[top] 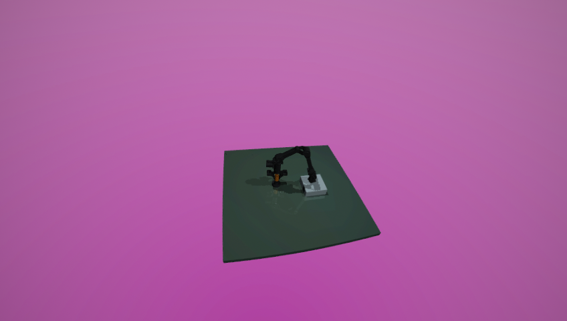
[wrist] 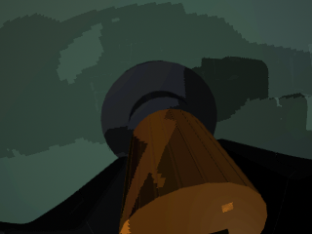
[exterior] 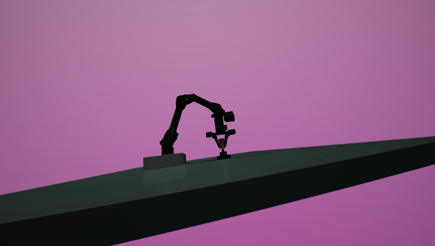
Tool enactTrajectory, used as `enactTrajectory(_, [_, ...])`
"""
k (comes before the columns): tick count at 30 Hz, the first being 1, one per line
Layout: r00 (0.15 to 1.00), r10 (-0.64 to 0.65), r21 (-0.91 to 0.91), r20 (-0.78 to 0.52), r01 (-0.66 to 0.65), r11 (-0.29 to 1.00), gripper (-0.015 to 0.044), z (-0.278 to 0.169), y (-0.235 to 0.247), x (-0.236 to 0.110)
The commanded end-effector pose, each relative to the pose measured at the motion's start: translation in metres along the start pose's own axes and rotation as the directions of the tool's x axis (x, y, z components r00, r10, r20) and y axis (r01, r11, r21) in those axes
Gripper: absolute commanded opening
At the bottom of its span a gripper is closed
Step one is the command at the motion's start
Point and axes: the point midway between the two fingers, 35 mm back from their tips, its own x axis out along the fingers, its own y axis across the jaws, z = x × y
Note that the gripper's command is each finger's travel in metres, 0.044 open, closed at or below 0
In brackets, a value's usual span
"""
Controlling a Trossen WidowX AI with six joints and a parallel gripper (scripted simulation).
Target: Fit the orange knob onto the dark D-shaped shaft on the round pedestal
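My gripper (top: 276, 178) (exterior: 221, 143) is shut on the orange knob (top: 276, 178) (exterior: 221, 142) (wrist: 185, 189) and holds it upright right above the round dark pedestal (top: 275, 184) (exterior: 223, 157) (wrist: 120, 107). In the exterior view a short piece of the dark shaft (exterior: 222, 150) shows between the knob's lower end and the pedestal. In the wrist view the knob fills the middle, its top face shows no D-shaped hole, and its lower end covers the shaft. The shaft's flat side is hidden.
The arm's grey base block (top: 313, 185) (exterior: 164, 161) stands on the dark green table (top: 278, 230) (exterior: 274, 170) to one side of the pedestal. The table's edges lie far from the pedestal.
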Motion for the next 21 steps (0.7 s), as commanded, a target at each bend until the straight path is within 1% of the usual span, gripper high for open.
enactTrajectory(1, [1.000, 0.009, 0.081, 0.004, -0.010, 0.997, 0.0000, 0.0006, 0.0045, -0.0028])
enactTrajectory(21, [1.000, 0.010, 0.081, 0.004, -0.010, 0.997, 0.0000, 0.0008, 0.0081, 0.0016])
